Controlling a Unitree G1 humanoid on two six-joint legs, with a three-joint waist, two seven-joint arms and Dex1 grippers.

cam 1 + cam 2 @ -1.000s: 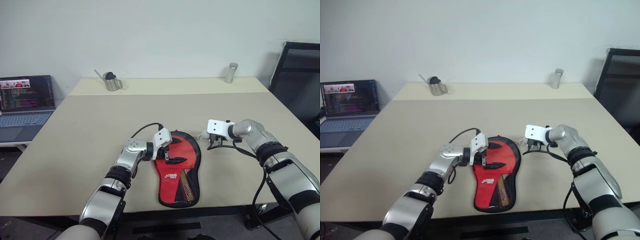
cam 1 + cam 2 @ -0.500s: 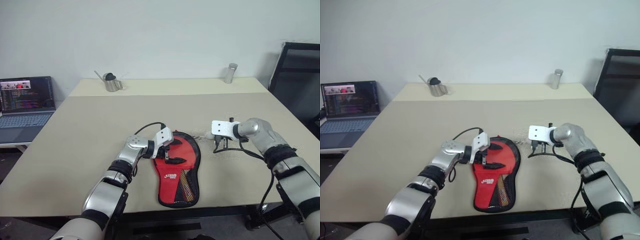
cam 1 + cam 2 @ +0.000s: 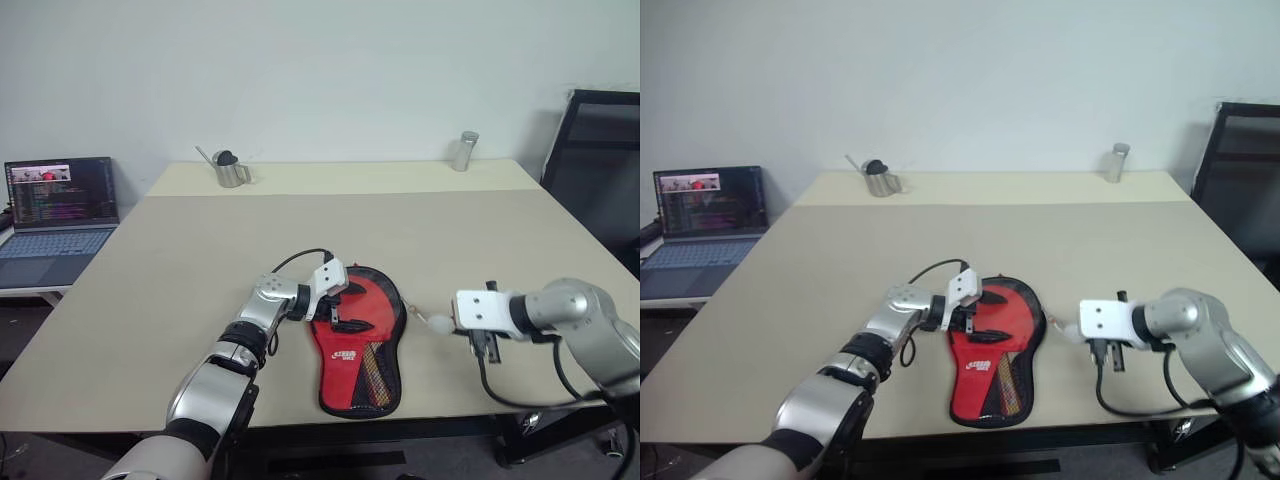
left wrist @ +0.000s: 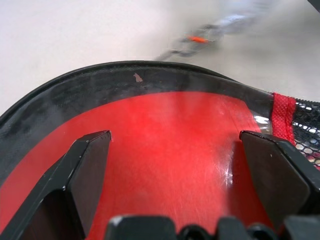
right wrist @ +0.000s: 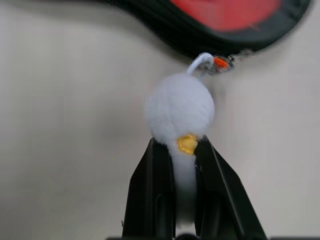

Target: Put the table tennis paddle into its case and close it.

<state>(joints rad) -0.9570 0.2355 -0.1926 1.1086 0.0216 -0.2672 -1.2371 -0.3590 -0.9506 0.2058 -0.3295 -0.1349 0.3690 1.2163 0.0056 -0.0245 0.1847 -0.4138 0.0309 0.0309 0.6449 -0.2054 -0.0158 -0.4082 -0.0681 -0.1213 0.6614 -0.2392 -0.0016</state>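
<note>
right now the table tennis paddle's case lies with its cover down (image 3: 392, 330) near the front edge of the worktop (image 3: 180, 250), round end toward the far side and the narrow handle end pointing back at the robot, so the long axis runs near-to-far. the case flap is down; red cover and red mesh both show.

the relation that matters is at the right side of the case's round end: the white fluffy pull tag (image 5: 180, 107) sits on a short loop off the black zipper edge, and the right claw (image 5: 185, 155) is pressed together on it, pinching its lower part. from the head views that claw (image 3: 1105, 350) is out to the right of the case and nearer the robot than the tag, so my guess is any zipper travel follows the case edge down that right side. the left claw (image 3: 333, 309), spread wide, hovers over the cover from the case's left side, one finger (image 4: 85, 165) on either side of the red cover; whether it touches the cover i can't tell.

the right wrist view shows the pinch on the tag, which the head views leave tiny. the left wrist view shows the black rim curving round the cover.
</note>
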